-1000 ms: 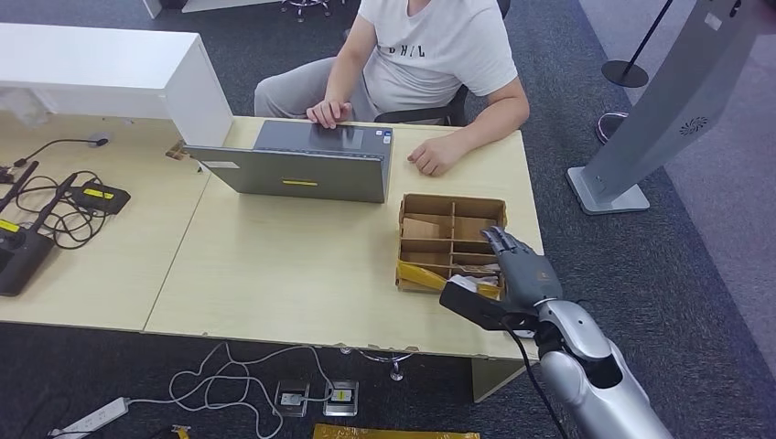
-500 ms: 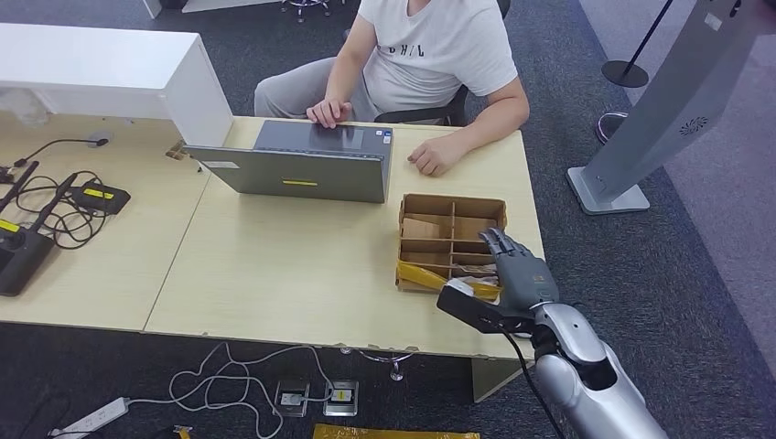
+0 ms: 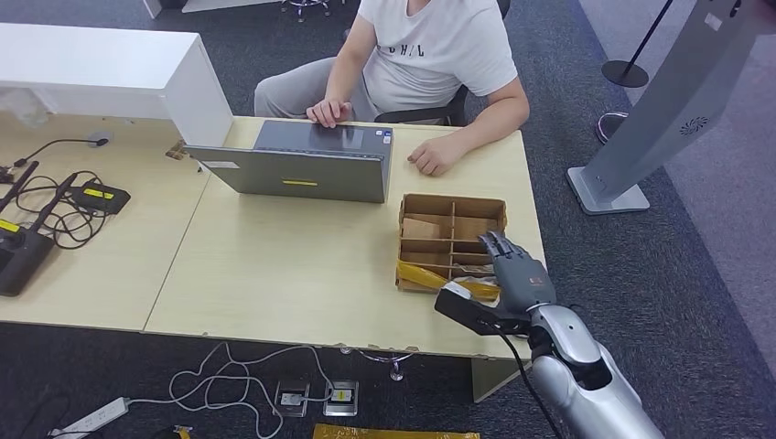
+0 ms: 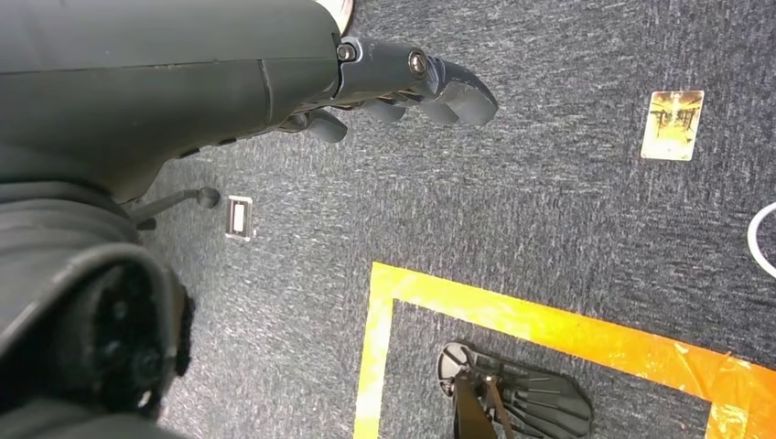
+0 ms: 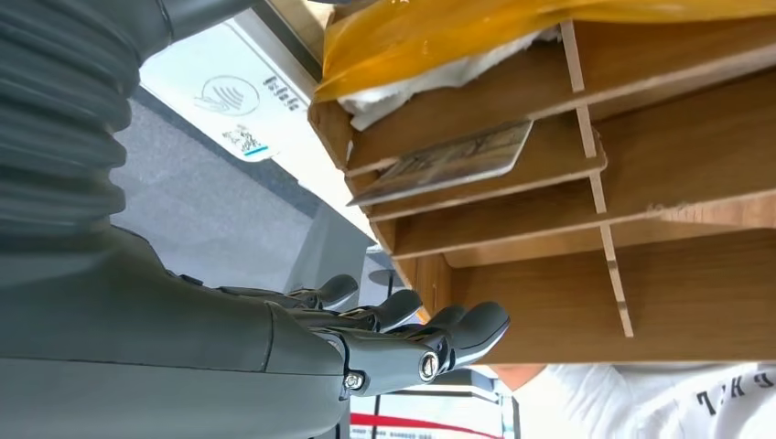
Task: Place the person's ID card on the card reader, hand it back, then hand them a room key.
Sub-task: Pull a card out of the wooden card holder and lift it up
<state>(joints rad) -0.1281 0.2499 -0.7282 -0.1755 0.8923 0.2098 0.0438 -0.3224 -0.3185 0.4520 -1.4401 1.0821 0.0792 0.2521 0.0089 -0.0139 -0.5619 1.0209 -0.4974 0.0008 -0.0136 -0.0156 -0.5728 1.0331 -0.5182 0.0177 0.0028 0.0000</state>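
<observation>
While the person (image 3: 430, 55) sits behind the desk (image 3: 274, 265), the divided cardboard box (image 3: 450, 240) lies near its right edge. The right hand (image 3: 514, 270), fingers apart and empty, hovers over that box, where a card (image 5: 446, 163) lies in one compartment. The left hand (image 4: 403, 87) hangs empty, fingers loosely curled.

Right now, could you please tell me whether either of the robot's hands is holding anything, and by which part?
Nothing is held. The right hand hangs open over the brown compartmented cardboard box, fingers apart; the left hand hangs over the carpet, lightly curled, empty.
</observation>
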